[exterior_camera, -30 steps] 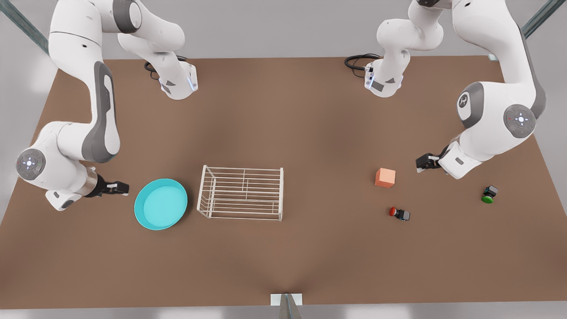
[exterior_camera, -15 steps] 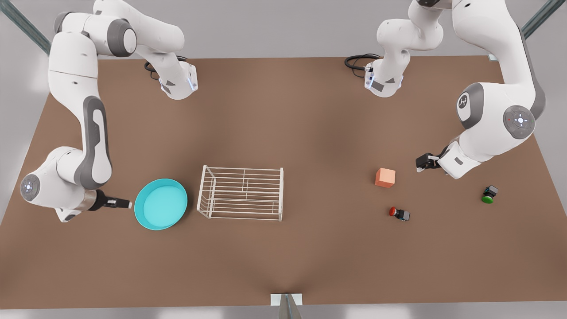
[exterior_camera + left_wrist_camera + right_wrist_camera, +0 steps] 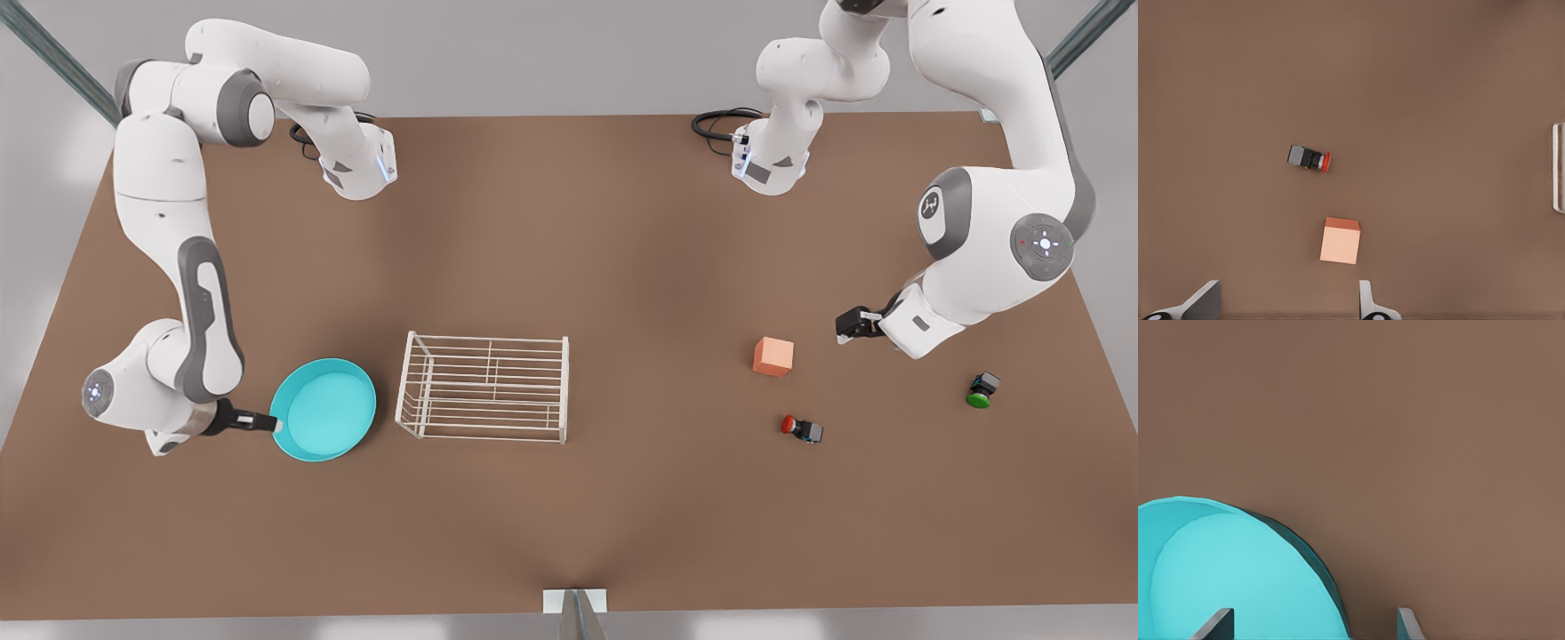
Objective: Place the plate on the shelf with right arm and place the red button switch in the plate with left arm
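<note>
Right gripper (image 3: 277, 425) at the rim of the round turquoise plate (image 3: 325, 411), jaws open astride it, beside the white wire shelf (image 3: 485, 387). Left gripper (image 3: 840, 328) waiting near the orange cube (image 3: 773, 356), jaws open; red button switch (image 3: 801, 428) on the brown worktop (image 3: 569, 267).

A brown table (image 3: 569, 258) carries the plate (image 3: 323, 410) at nine o'clock of the shelf (image 3: 484, 388); at three o'clock lie the orange cube (image 3: 773, 356), red button switch (image 3: 801, 428) and, apparently, a green-capped switch (image 3: 981, 391).
</note>
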